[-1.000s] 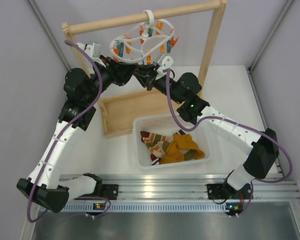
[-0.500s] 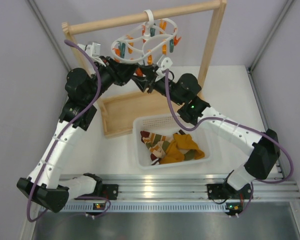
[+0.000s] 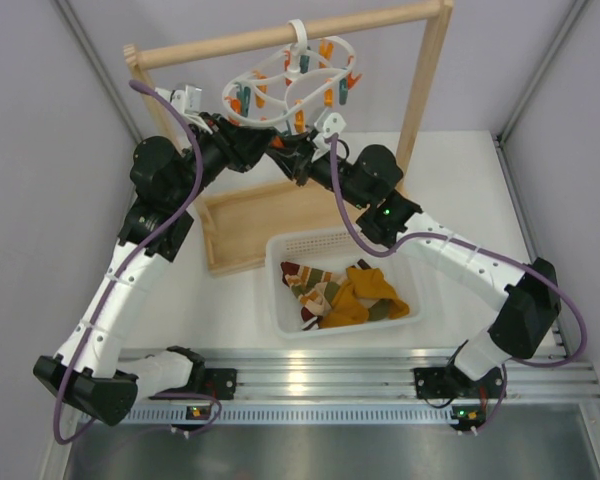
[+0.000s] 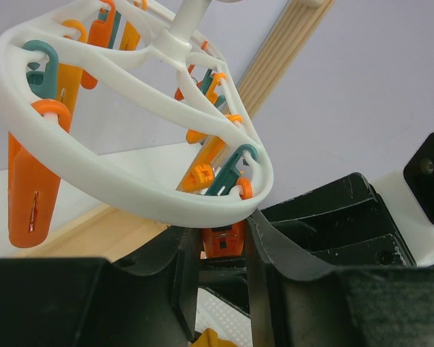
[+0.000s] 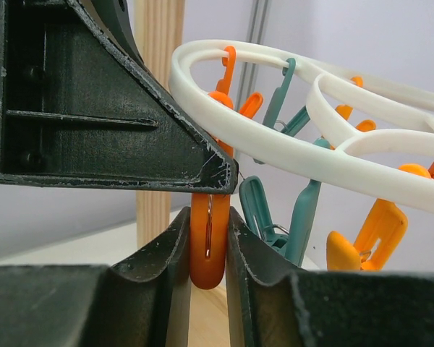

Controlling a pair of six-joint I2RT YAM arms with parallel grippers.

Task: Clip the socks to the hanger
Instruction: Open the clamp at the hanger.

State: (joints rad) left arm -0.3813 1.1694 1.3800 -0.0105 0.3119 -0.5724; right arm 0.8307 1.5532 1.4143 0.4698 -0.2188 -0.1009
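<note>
The white hanger (image 3: 290, 85) hangs by its hook from the wooden rail, with orange and teal pegs dangling from it. Both grippers meet under its near rim. My right gripper (image 5: 207, 217) is shut on the lower end of one orange peg (image 5: 207, 253). My left gripper (image 4: 220, 230) is shut across the top of that same peg (image 4: 224, 242), just below the hanger ring (image 4: 130, 195). In the top view the left gripper (image 3: 272, 146) and right gripper (image 3: 292, 152) nearly touch. The socks (image 3: 355, 298), mustard-yellow and striped, lie in the basket. A mustard scrap (image 4: 210, 338) shows low between the left fingers.
A white perforated basket (image 3: 276, 290) stands at centre front. A shallow wooden tray (image 3: 242, 228) lies behind it on the left. The wooden rail frame (image 3: 428, 80) stands at the back, its right post close to the right arm. Metal rails run along the near edge.
The hanger hangs at the same spot on the rail. Both grippers have barely moved beneath it and stay on the same peg.
</note>
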